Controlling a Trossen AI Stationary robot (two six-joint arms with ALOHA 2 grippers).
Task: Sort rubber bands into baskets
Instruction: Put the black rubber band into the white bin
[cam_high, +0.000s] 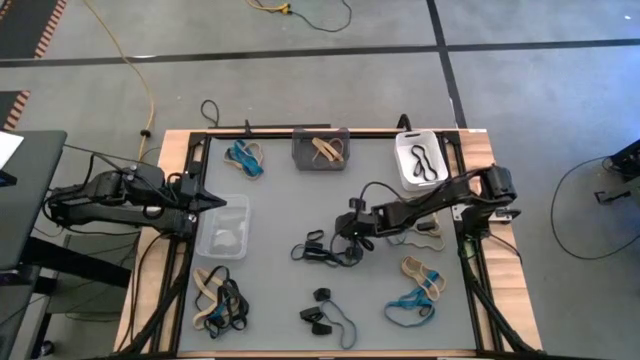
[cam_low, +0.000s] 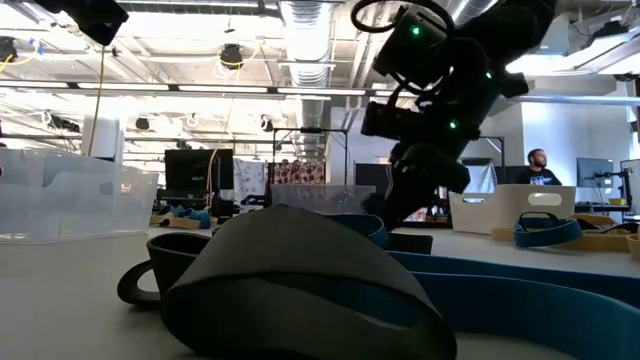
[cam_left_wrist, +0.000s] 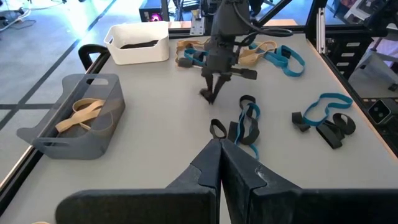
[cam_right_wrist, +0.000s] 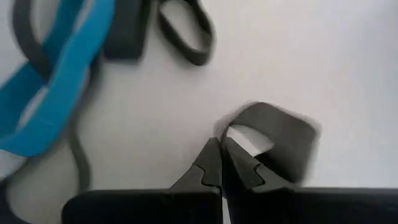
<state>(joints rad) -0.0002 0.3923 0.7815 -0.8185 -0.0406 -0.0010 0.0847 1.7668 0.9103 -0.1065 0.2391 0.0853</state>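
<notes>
Meanwhile, tan bands (cam_high: 327, 150) in grey basket (cam_high: 320, 162), black band (cam_high: 423, 160) in white basket (cam_high: 402, 163) (right gripper (cam_high: 343, 232) pinched on a black band (cam_right_wrist: 283, 140))

No text, label or number reads clearly; distant room signage seems too blurred.

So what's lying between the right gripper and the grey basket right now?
Nothing: in the high view the tabletop between the right gripper, shut on a black band, and the grey basket is bare. The left wrist view shows the same.
</notes>
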